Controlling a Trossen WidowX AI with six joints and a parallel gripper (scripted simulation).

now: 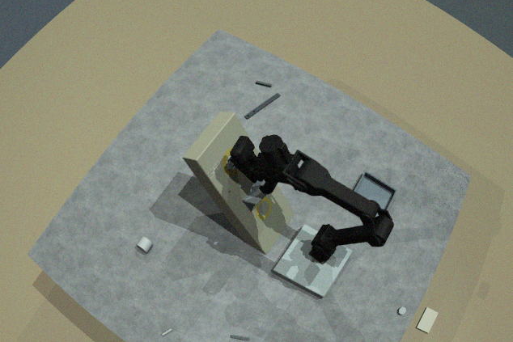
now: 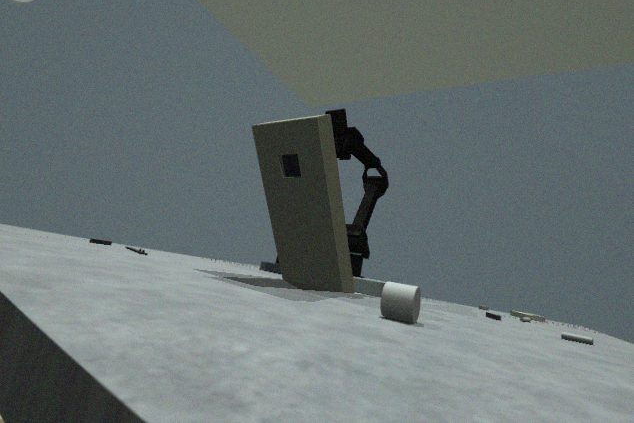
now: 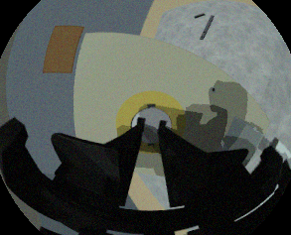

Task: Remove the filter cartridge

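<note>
The pale service panel (image 1: 226,128) (image 2: 307,218) (image 3: 102,63) stands tilted. A yellow ring (image 3: 152,97) on its face surrounds the round light-grey cartridge (image 3: 151,114), which sits in the panel. My gripper (image 3: 150,128) has its two fingers a small gap apart, tips at the cartridge's face, one on each side of its middle. The tips cover the two slots; whether they are inside them cannot be told. In the exterior view the panel hides the fingers. The blue-grey tray (image 1: 381,183) stands beyond the arm, partly hidden by it.
A second yellow ring (image 1: 258,209) is lower on the panel. The arm's base stands on a pale slab (image 1: 290,272). A white cylinder (image 1: 144,244) (image 2: 400,302) lies behind the panel. A dark bar (image 1: 262,106) (image 3: 207,28) lies beyond the panel's side.
</note>
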